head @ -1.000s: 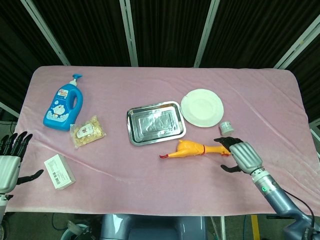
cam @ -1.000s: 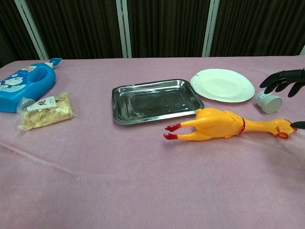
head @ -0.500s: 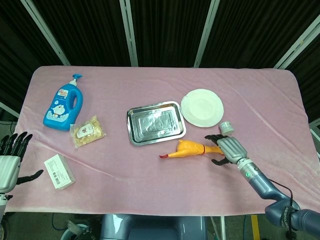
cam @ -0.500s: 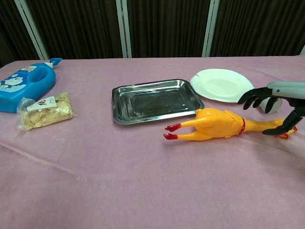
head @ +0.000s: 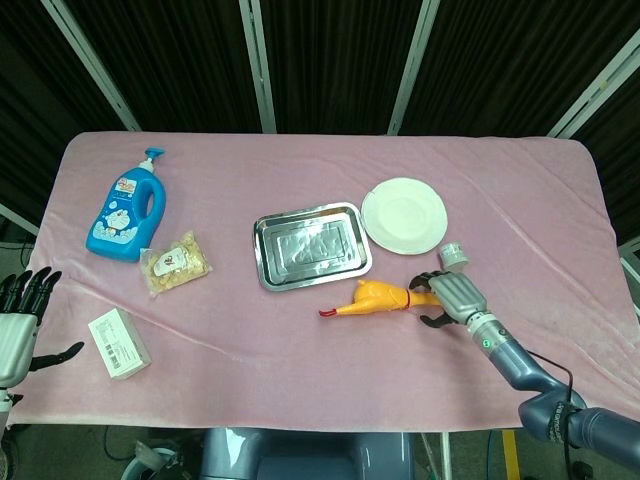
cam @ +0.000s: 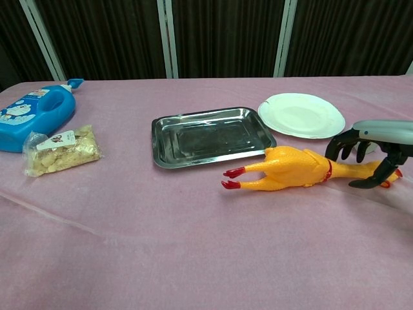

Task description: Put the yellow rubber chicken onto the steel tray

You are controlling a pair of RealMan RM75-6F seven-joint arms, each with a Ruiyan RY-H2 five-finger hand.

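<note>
The yellow rubber chicken (head: 376, 297) (cam: 290, 169) lies on its side on the pink cloth, red feet pointing left, head to the right. It rests just in front of the steel tray (head: 266, 262) (cam: 161, 139), which holds nothing. My right hand (head: 449, 296) (cam: 372, 145) arches over the chicken's neck and head end, fingers on the far side and thumb on the near side, still spread wider than the neck. My left hand (head: 18, 326) hangs open past the table's near left corner, far from the chicken.
A white plate (head: 403, 215) (cam: 301, 115) lies right of the tray, with a small white cup (head: 453, 254) near my right hand. At the left are a blue bottle (head: 125, 212) (cam: 32, 116), a snack bag (head: 175, 263) (cam: 61, 150) and a white box (head: 118, 343).
My right hand has moved left along the table and lowered over the chicken's neck, fingers curving around it. The chicken and my left hand have stayed put.
</note>
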